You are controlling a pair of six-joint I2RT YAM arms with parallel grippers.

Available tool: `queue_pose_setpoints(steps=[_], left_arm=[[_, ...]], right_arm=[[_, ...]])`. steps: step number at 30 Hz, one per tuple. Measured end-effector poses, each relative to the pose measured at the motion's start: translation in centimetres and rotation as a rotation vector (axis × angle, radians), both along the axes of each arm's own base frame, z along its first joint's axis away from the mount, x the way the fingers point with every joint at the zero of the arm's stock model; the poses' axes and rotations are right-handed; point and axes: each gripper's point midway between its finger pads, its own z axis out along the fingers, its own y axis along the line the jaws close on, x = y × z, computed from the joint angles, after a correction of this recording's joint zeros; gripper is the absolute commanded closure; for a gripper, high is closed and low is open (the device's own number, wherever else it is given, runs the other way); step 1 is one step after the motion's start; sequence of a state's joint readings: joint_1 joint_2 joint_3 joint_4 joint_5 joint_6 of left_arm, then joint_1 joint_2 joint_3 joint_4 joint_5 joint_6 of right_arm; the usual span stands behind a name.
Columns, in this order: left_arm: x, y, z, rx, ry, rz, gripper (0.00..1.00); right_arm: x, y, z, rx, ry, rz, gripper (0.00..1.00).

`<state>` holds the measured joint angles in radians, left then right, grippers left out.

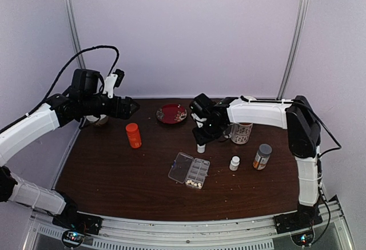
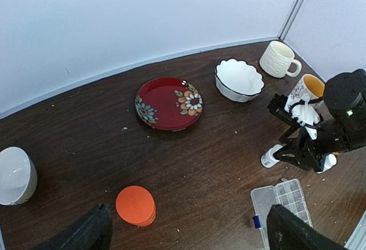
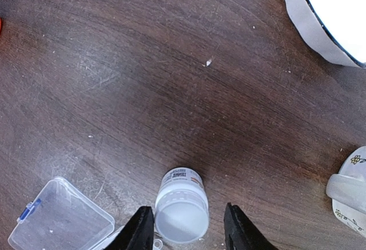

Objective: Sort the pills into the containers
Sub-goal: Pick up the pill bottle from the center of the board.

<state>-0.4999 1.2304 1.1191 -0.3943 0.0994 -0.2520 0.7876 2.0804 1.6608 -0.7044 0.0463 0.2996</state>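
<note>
White bottle (image 3: 182, 207) stands untouched between the parted fingers (image 3: 141, 230) of the right gripper (image 3: 186, 218).

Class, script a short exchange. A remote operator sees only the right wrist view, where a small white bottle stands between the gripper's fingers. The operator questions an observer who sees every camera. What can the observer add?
Operator: I can see only the box's lid. Are any pills in it yet?
Observer: Yes. From above, a few pills lie in the near end of the pill box.
Operator: Where is the other arm?
Observer: The left gripper hangs open, holding nothing, raised above the back left of the table.
</note>
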Motion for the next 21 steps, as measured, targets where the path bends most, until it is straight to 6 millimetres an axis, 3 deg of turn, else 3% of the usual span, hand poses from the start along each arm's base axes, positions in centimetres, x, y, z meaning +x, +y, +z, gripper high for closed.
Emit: queue_pose_setpoints(steps=[3, 11, 16, 19, 21], left_arm=[[0.01, -0.16, -0.20, 0.001, 0.005, -0.008, 0.02], [-0.05, -0.24, -0.36, 0.007, 0.005, -0.018, 0.02], [-0.07, -0.24, -0.48, 0.011, 0.006, -0.020, 0.03], [-0.10, -0.27, -0.55, 0.012, 0.006, -0.024, 0.02], [-0.13, -0.27, -0.72, 0.013, 0.009, -0.024, 0.02]], right_arm=[[0.16, 0.17, -0.37, -0.005, 0.005, 0.000, 0.58], [0.04, 0.05, -1.07, -0.022, 0.022, 0.000, 0.72], [-0.05, -0.04, -0.86, -0.027, 0.028, -0.001, 0.71], [-0.05, -0.06, -0.73, -0.027, 0.027, 0.000, 0.61], [-0.11, -0.11, -0.63, -0.029, 0.028, 0.001, 0.67]])
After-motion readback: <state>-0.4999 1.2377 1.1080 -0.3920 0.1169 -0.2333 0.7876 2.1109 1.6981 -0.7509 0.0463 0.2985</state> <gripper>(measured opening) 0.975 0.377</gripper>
